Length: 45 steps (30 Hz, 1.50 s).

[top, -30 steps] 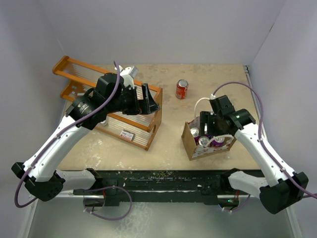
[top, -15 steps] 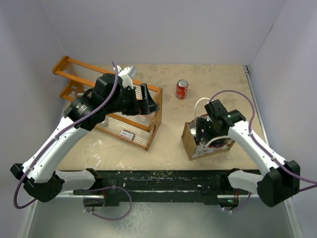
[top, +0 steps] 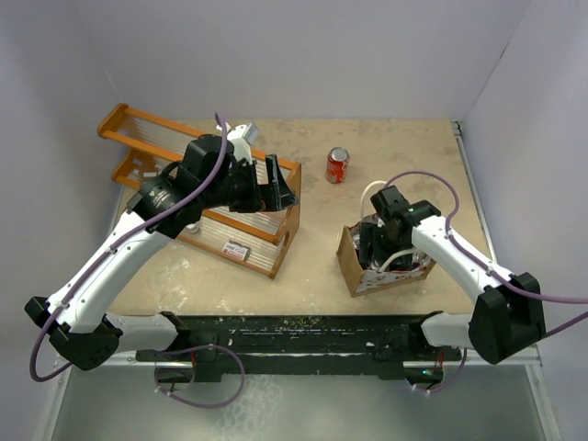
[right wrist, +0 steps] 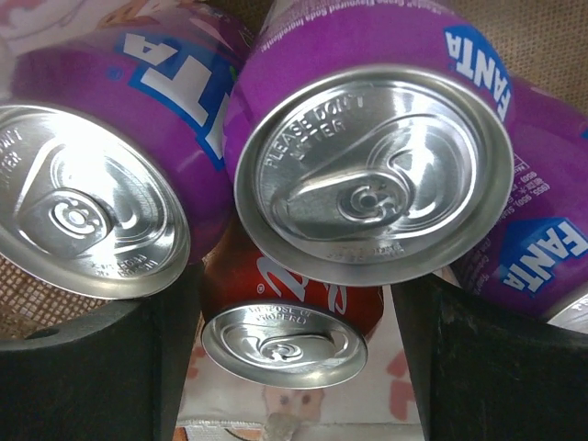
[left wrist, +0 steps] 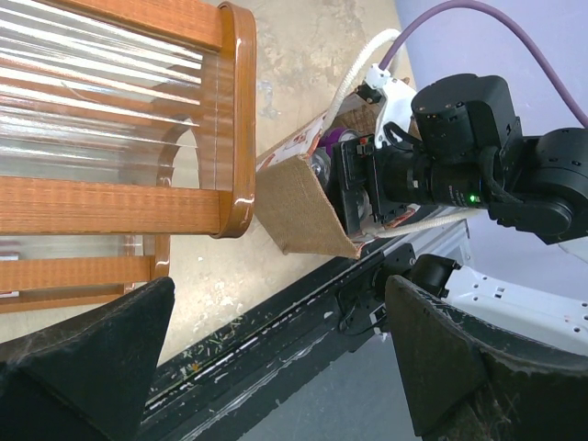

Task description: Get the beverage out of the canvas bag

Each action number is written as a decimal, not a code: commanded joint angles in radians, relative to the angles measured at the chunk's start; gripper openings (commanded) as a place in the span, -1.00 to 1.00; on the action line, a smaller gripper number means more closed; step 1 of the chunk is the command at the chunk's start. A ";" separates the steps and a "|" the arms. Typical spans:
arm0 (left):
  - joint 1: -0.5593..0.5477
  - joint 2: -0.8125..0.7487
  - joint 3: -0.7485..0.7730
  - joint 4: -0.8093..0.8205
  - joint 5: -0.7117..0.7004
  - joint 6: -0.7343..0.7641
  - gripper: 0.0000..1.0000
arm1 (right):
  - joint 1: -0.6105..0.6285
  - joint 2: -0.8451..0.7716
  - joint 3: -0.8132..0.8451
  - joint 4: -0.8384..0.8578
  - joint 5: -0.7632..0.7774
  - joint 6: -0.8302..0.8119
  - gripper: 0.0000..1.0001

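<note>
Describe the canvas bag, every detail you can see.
The canvas bag is a small boxy tote, tan woven sides, pale pink-speckled front panel, white loop handles. It stands upright, top open, on the table near its front edge. Purple Fanta cans and a red can sit inside; the right gripper reaches in.

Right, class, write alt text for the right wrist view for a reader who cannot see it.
Close-up down into the canvas bag: three purple Fanta cans fill the frame, tops facing the camera, with a red can lower between them. The right gripper is open, its dark fingers at the bottom corners.
</note>
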 commanded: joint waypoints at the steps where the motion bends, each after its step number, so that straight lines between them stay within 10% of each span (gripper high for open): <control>1: 0.006 0.002 0.010 0.050 -0.008 -0.009 0.98 | 0.007 0.008 -0.011 0.053 0.040 0.022 0.64; 20: 0.005 -0.002 0.017 0.032 0.000 -0.020 0.98 | 0.024 -0.034 0.031 0.016 0.014 0.004 0.05; 37: 0.005 -0.022 0.038 0.018 0.012 -0.021 0.98 | 0.024 -0.089 0.151 -0.025 0.011 0.018 -1.00; 45: 0.005 -0.043 0.076 -0.023 -0.032 -0.004 0.98 | 0.024 -0.064 0.194 -0.052 0.028 -0.038 -1.00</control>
